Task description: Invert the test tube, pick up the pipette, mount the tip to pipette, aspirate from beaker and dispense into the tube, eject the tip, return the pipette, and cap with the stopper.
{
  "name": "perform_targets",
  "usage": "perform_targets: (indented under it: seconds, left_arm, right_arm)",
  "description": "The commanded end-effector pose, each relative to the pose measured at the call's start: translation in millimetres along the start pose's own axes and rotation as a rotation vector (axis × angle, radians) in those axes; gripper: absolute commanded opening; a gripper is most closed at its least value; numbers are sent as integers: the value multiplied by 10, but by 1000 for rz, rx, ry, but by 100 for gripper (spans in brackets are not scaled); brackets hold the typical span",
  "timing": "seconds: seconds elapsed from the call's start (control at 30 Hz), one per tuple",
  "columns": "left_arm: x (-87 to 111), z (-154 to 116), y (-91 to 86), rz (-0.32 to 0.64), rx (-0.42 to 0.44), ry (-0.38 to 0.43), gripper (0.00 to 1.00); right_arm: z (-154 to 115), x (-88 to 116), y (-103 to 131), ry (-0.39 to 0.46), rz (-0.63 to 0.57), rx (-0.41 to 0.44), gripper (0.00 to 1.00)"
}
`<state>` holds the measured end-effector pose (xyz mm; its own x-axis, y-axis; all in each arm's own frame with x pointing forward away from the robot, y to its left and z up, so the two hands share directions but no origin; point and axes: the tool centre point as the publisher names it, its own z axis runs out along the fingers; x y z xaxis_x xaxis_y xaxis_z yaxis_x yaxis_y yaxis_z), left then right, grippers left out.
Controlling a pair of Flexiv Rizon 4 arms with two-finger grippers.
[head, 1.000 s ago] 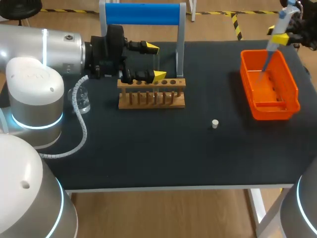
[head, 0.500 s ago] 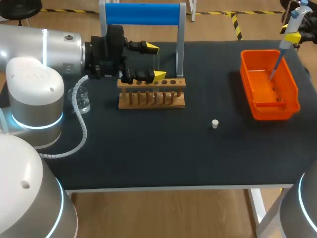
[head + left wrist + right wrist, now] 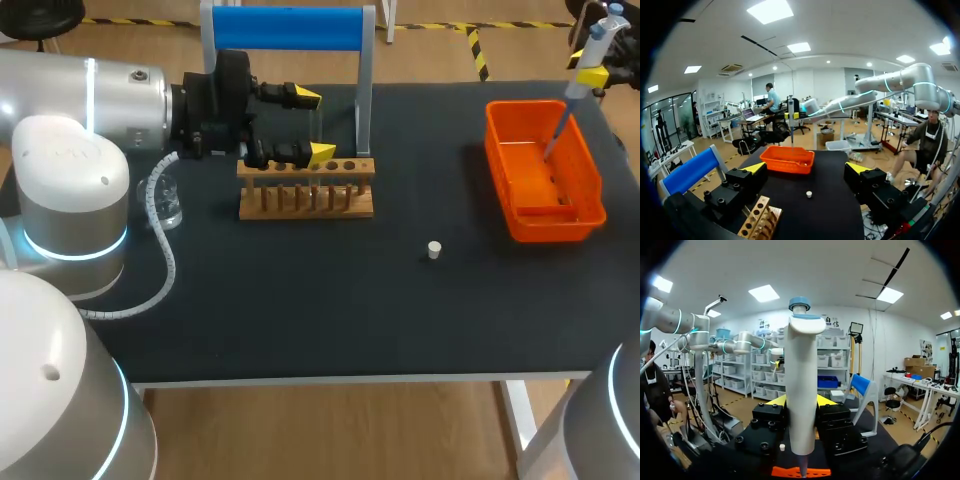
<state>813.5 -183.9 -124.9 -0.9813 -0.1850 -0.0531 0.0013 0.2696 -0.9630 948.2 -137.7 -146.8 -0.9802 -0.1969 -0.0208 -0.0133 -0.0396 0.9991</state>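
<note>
Gripping the white plastic pipette with the blue top knob: right gripper, both yellow tips pressed on the barrel from 2 sides. The pipette is upright and its body rises well above the fingers. Its narrow lower end points down over the orange plastic bin; can't tell if it touches the bin floor.

Head view puts that gripper far right of and behind the wooden test tube rack. The bin sits under the pipette's lower end, well apart from the rack.

Left gripper lies level just above the rack, fingers spread wide, 1 tip behind the rack and 1 over its top edge. Its own wrist camera shows the same wide gap, with the rack under 1 finger.

The thin clear glass test tube shows only faintly. It stands upright above the rack, in the gap between the 2 tips, and the gap is far wider than the tube. It looks seated in a rack hole, not certain.

The small white stopper lies on the black table, in front of and right of the rack, between rack and bin. The clear glass beaker stands left of the rack, partly behind the left arm's cable. The blue-topped metal frame stands just behind the rack.
</note>
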Motion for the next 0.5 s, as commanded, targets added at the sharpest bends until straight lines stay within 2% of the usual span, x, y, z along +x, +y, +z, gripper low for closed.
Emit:
perform_targets:
  seconds: [0.03,0.5]
  left_arm:
    - [9,-5,-3,-1,0,-1,100]
    - [9,-5,-3,-1,0,-1,100]
  right_arm:
    - [-57,-58,-34,101,0,1,0]
    - [-74,-42,-91,80,9,20,0]
